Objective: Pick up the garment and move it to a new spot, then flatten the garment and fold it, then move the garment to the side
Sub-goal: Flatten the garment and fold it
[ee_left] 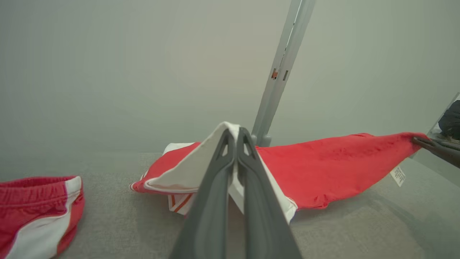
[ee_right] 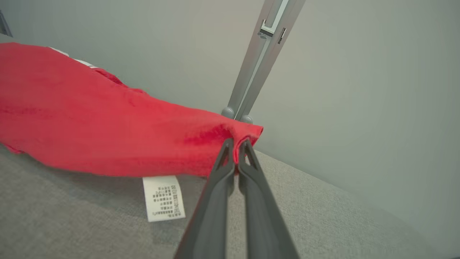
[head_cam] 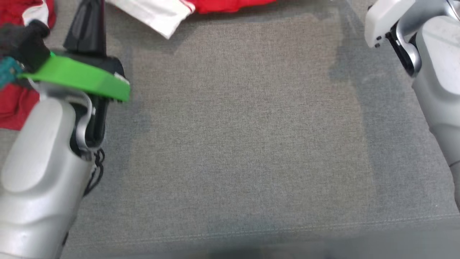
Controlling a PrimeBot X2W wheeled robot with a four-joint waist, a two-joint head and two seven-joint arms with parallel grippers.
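Observation:
The garment [ee_left: 334, 169] is red with white panels and hangs stretched between my two grippers, sagging onto the grey fabric surface [ee_left: 143, 223]. My left gripper [ee_left: 235, 132] is shut on a white edge of it. My right gripper [ee_right: 237, 144] is shut on a red corner [ee_right: 248, 133], with a white care label [ee_right: 164, 197] dangling just below. The left wrist view also shows the right gripper's fingers [ee_left: 433, 146] at the garment's far right corner. In the head view the garment [head_cam: 222, 5] lies along the top edge, beyond both forearms.
A second red and white garment [ee_left: 36, 208] lies bunched on the surface to the left, also in the head view [head_cam: 14, 106]. A grey upright post [ee_left: 280, 72] stands behind the held garment against a pale wall. The grey surface [head_cam: 244, 136] spreads between my arms.

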